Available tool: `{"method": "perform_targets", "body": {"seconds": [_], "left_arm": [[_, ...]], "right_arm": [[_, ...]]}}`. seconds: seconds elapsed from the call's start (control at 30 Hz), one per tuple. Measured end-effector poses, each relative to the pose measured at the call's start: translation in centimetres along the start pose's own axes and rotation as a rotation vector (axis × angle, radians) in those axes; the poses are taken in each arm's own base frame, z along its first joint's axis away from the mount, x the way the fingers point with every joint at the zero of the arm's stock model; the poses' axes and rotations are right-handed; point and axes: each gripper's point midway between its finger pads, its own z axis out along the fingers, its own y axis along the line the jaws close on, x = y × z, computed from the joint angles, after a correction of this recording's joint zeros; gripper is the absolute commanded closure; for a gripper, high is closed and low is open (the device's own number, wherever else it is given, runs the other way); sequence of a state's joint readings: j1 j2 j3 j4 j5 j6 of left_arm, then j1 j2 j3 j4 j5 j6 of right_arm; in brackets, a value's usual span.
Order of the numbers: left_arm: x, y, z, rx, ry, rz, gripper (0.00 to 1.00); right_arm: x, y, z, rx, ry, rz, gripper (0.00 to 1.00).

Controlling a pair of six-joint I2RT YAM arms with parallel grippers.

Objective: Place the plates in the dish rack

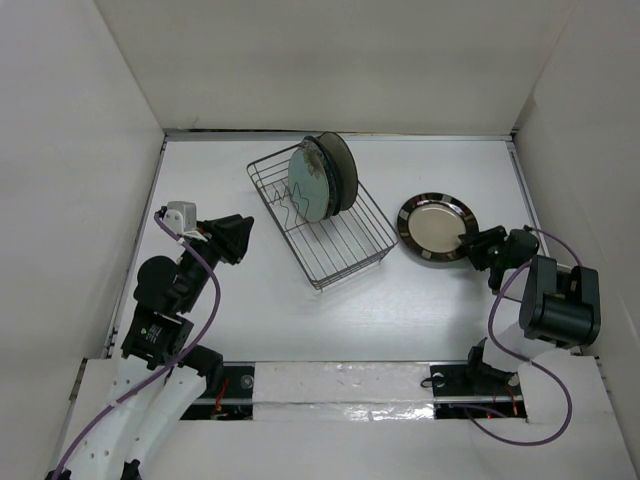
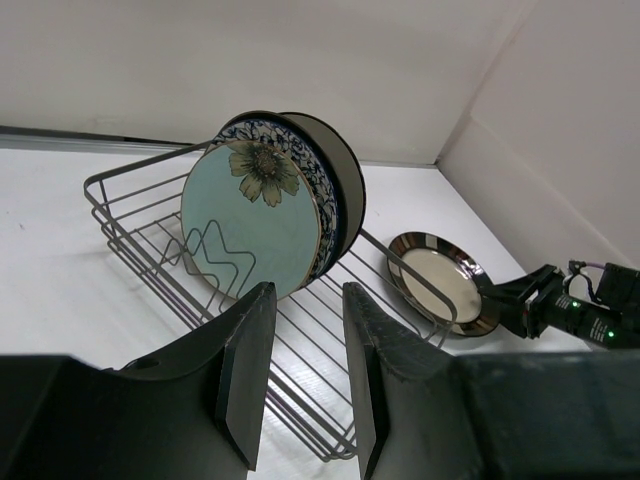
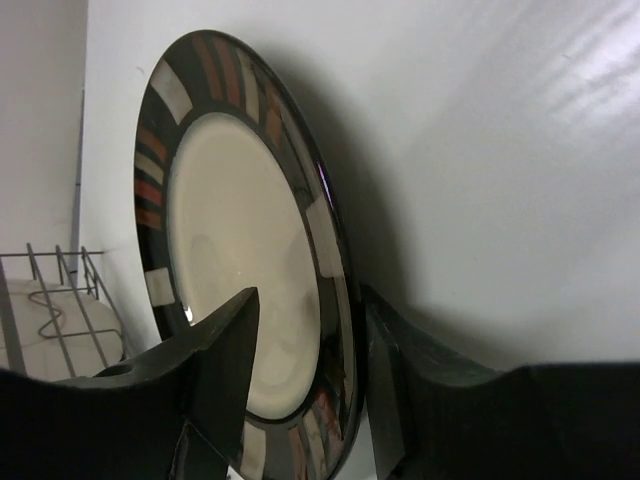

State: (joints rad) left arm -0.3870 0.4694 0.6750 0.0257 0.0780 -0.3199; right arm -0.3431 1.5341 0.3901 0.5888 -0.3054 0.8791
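Left gripper (image 2: pixel 305 320): fingers (image 2: pixel 245 370) partway apart, nothing between them, hanging above the table (image 1: pixel 250 310). Straight ahead of those fingertips is the dish rack (image 1: pixel 340 245), set at an angle, near end bare wire. The plates stand on edge in the far end, packed against each other. The pale green plate (image 2: pixel 250 235) with the flower is frontmost and faces the left fingers, with the wavy inner tines just in front of it. The blue-floral plate (image 2: pixel 322 190) sits right behind it, only its rim showing. A dark-rimmed plate (image 2: pixel 348 175) is behind that; can't tell how many are stacked at the very back. Beyond the left gripper's right-hand finger, past the rack's side wall, the black-rimmed plate (image 3: pixel 230 270) with the cream centre lies on the table, apart from the rack. Right gripper (image 3: pixel 310 330): fingers straddle that plate's near rim, one over the cream face, the other on the outside of the rim. Jaws are roughly half apart. Some cream face shows between the inner finger and the rim, so I can't tell whether it's actually clamped or just around it.
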Motion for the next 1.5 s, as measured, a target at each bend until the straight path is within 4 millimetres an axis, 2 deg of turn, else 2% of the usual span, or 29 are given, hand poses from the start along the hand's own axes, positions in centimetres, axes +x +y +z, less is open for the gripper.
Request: {"method": "perform_targets", "body": {"seconds": [0.13,0.17,0.2,0.3,0.33,0.47,0.67,0.77,0.83,0.97,1.1,1.2,1.27,1.33,1.4,1.5], "left_arm": [[0.0,0.0,0.0,0.0,0.0,0.0,0.7],[0.0,0.0,0.0,0.0,0.0,0.0,0.7],[0.0,0.0,0.0,0.0,0.0,0.0,0.7],[0.0,0.0,0.0,0.0,0.0,0.0,0.7],[0.0,0.0,0.0,0.0,0.0,0.0,0.7],[0.0,0.0,0.0,-0.001,0.0,0.0,0.7],[0.0,0.0,0.0,-0.001,0.0,0.0,0.7],[0.1,0.1,0.1,-0.004,0.003,0.001,0.7],[0.3,0.1,0.2,-0.005,0.011,0.0,0.7],[0.8,0.3,0.6,-0.011,0.03,-0.001,0.7],[0.8,0.3,0.6,-0.011,0.032,-0.001,0.7],[0.8,0.3,0.6,-0.008,0.033,-0.001,0.69],[0.8,0.3,0.6,-0.008,0.032,-0.001,0.69],[0.9,0.3,0.6,-0.007,0.033,-0.001,0.69],[0.9,0.2,0.6,-0.005,0.033,-0.001,0.68],[0.8,0.3,0.6,-0.008,0.03,0.0,0.68]], "right_arm": [[0.0,0.4,1.0,-0.028,0.029,0.008,0.53],[-0.1,0.5,1.2,-0.034,0.033,0.01,0.59],[-0.1,0.5,1.3,-0.038,0.038,0.011,0.78],[0.3,-0.1,1.2,-0.032,0.051,0.036,0.9],[0.4,0.1,1.0,-0.046,0.05,0.046,0.98],[-0.1,1.6,0.0,-0.103,0.007,0.054,1.0],[-0.7,2.1,-2.4,-0.098,-0.066,0.054,1.0],[-2.2,2.8,-4.2,-0.069,-0.15,0.018,1.0],[-3.5,4.3,-5.7,-0.067,-0.223,-0.026,1.0],[-5.8,10.0,-9.1,-0.136,-0.354,-0.137,1.0],[-7.7,17.7,-12.7,-0.261,-0.447,-0.239,1.0],[-7.7,23.6,-14.8,-0.364,-0.466,-0.328,1.0],[-6.4,27.9,-15.5,-0.429,-0.445,-0.406,1.0],[-4.1,32.3,-15.7,-0.494,-0.4,-0.489,1.0],[-0.7,36.4,-15.7,-0.562,-0.338,-0.574,1.0],[4.5,40.9,-15.3,-0.642,-0.248,-0.681,1.0]]}}
